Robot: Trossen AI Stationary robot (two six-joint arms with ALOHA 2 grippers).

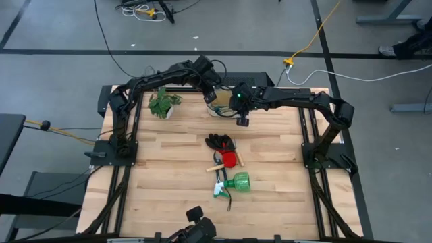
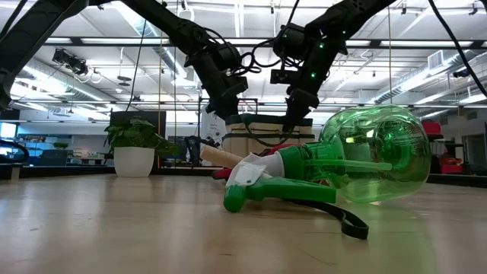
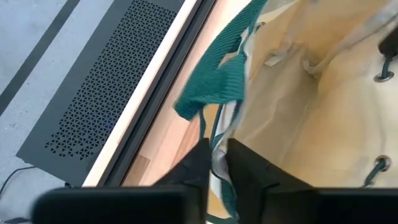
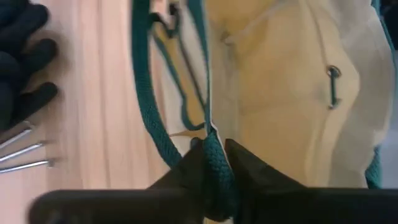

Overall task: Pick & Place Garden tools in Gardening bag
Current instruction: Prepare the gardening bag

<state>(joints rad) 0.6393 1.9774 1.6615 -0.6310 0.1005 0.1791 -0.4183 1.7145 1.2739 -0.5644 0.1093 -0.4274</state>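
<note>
Table's far edge: bag mostly behind grippers.

Long ceiling strip lights give bright, even light in the low view. The green spray bottle glows with glare spots. From above, the desk is evenly lit, shadows soft. Both wrist views are blurred up close, the dark fingers soft-edged.
</note>
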